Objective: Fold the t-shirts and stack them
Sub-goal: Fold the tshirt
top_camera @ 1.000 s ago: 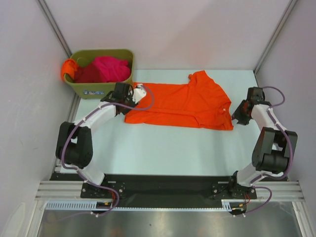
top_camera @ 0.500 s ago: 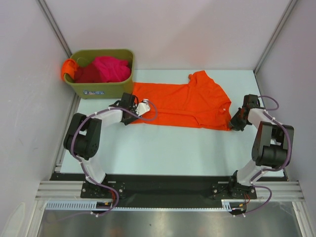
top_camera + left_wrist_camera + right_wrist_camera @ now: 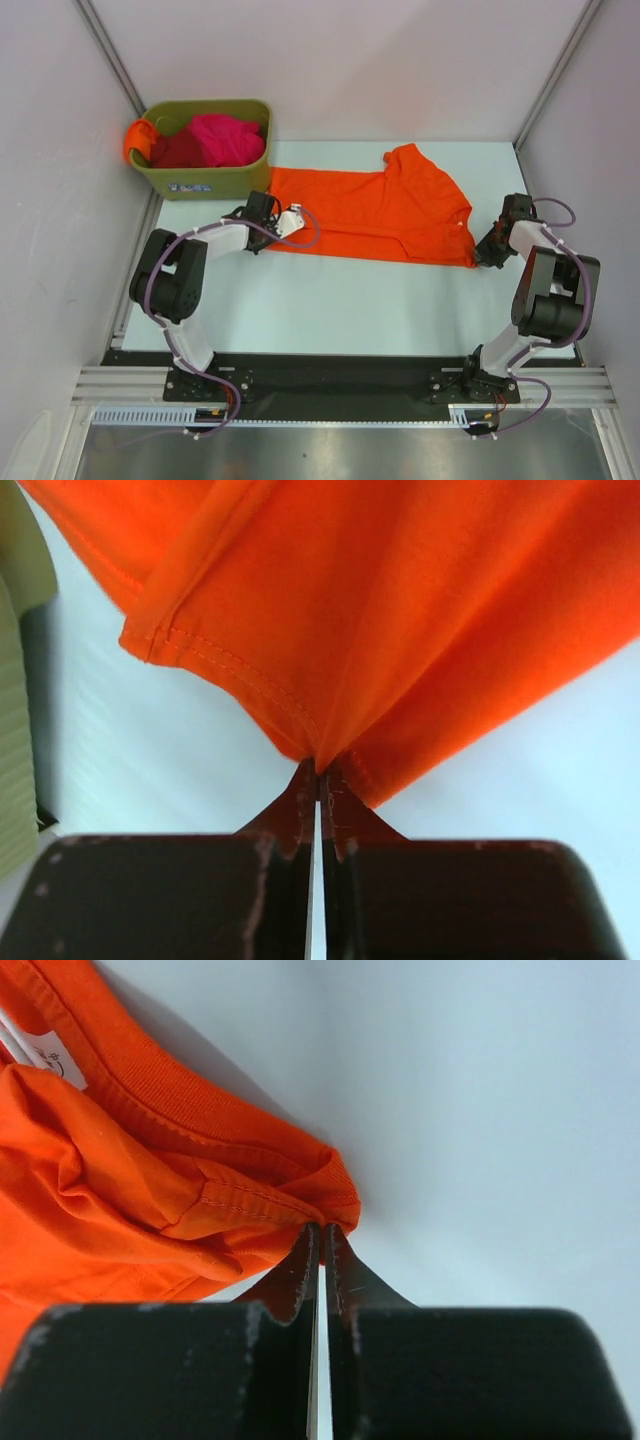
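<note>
A bright orange t-shirt lies spread across the far half of the table, folded over lengthwise. My left gripper is shut on its near left hem corner, the cloth bunching up from the fingertips. At the shirt's near right corner my right gripper is shut on the cloth beside the ribbed collar. More t-shirts sit in the bin: a magenta-pink one, a dark red one, and an orange one draped over its left rim.
An olive-green plastic bin stands at the table's far left corner, close to my left gripper. Grey walls close in on both sides. The pale table stretches between the shirt and the arm bases.
Both grippers have shut on the orange shirt's near corners; a moment ago they stood open. The left arm swung in toward the hem, the right gripper moved slightly right, drawing the shirt's near edge taut.
</note>
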{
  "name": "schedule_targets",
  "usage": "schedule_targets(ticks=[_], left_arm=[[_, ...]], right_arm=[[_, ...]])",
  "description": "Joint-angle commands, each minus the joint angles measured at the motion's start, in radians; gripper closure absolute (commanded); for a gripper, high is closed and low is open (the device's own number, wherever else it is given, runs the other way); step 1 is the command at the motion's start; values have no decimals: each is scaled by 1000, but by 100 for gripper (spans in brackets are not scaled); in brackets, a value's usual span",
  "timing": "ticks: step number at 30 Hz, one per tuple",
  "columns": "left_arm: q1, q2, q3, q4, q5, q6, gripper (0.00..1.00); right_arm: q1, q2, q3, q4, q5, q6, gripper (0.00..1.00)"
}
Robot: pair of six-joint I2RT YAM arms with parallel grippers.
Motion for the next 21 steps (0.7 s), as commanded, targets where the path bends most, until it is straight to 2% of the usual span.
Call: schedule_targets(ticks=[1, 15, 17, 19, 21], left_arm=[[9, -96, -33, -71, 9, -23, 100], [9, -371, -181, -394, 95, -54, 99], [9, -374, -203, -388, 100, -66, 100], [8, -368, -223, -315, 85, -71, 100], [2, -322, -211, -257, 72, -72, 92]], right_arm=[[-11, -57, 13, -72, 76, -32, 100], [-29, -186, -83, -211, 65, -22, 100], [-41, -186, -97, -205, 71, -22, 100], [-49, -179, -110, -192, 69, -20, 100], [-51, -164, -113, -182, 68, -19, 100]])
